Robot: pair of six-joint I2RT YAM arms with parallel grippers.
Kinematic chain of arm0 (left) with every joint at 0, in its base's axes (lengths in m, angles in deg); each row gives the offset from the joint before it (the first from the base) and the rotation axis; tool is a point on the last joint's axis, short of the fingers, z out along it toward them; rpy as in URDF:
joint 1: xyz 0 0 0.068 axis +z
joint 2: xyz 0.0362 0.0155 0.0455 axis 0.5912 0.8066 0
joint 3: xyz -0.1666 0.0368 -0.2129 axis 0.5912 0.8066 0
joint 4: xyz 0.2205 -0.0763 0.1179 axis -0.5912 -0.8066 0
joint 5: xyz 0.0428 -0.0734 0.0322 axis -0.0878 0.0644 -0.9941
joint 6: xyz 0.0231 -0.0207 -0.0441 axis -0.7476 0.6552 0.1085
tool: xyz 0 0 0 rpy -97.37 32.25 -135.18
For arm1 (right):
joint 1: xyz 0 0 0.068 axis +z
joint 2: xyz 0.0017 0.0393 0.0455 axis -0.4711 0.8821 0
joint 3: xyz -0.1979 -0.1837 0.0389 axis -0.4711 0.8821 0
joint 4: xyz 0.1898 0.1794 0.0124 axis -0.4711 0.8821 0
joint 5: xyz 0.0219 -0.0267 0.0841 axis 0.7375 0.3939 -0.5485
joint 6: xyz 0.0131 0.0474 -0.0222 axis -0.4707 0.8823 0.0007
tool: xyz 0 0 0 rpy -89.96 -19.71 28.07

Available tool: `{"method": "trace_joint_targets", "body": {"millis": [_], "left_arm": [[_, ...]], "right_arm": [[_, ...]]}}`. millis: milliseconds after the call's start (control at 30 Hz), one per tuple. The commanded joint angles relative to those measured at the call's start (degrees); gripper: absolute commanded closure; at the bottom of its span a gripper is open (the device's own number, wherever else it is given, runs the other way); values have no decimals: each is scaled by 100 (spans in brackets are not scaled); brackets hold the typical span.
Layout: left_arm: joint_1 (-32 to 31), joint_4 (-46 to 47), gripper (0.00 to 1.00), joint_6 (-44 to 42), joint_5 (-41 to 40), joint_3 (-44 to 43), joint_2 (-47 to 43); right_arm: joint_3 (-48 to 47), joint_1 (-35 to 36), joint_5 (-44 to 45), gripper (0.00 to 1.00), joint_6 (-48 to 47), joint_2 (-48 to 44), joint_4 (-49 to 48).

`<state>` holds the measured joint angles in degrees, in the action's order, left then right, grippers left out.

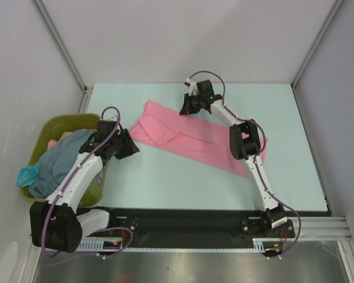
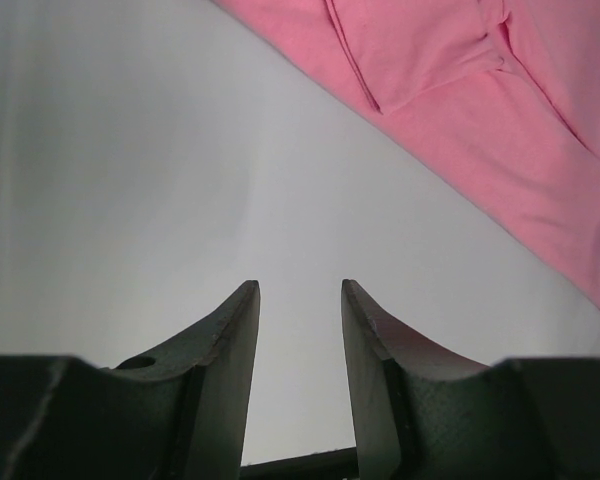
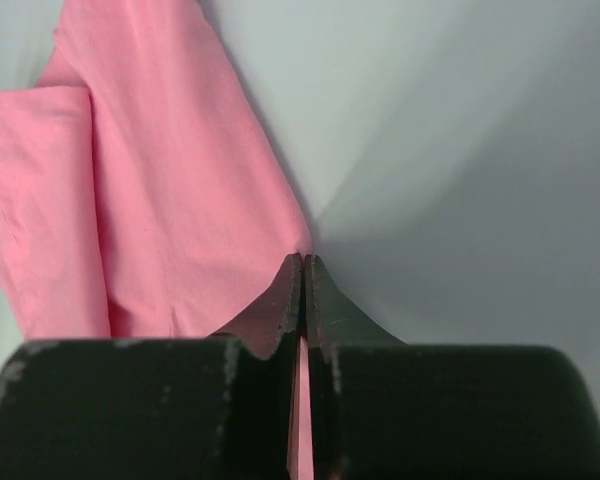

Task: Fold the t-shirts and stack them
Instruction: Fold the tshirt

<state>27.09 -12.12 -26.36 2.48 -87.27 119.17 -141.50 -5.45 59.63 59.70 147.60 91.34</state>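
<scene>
Olive-green bin (image 1: 54, 122) at far left holds a grey-blue shirt (image 1: 60, 159) and a teal shirt (image 1: 27, 175); beside it our left gripper (image 2: 300, 290) hangs over bare table (image 1: 165, 183), fingers apart, holding nothing; we see the pink shirt (image 1: 183, 138) lying mid-table, partly folded; our right gripper (image 3: 305, 260) is pinched tight on its far edge.

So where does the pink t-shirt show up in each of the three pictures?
Top external: the pink t-shirt lies diagonally across the table's middle.
Left wrist: the pink t-shirt fills the upper right corner.
Right wrist: the pink t-shirt covers the left half, its edge pinched in the right gripper.
Shared landmark: the pale table beneath it.
</scene>
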Motion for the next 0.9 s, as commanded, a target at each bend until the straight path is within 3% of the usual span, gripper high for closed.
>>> {"method": "trace_joint_targets", "body": {"millis": [0,200,333,533,733,800,867], "left_arm": [[-35,57,56,127,82,-255,14],[-35,109,55,258,73,-325,233],[-35,363,48,452,213,-413,619],[-96,1321,40,909,750,-763,1752],[-526,2023,37,1023,758,-2265,3641],[-570,2156,37,1243,811,-2994,4368],[-658,2306,37,1305,777,-3879,4871]], "right_arm": [[112,-155,290,99,424,-15,34],[673,-762,510,100,997,-339,-300],[1096,-1149,580,100,1077,-621,-230],[1834,-1737,818,100,936,-1086,-90],[1495,-2151,484,99,1059,-948,68],[1186,-2160,405,94,1051,-816,322],[686,-2160,396,81,1059,-649,708]]}}
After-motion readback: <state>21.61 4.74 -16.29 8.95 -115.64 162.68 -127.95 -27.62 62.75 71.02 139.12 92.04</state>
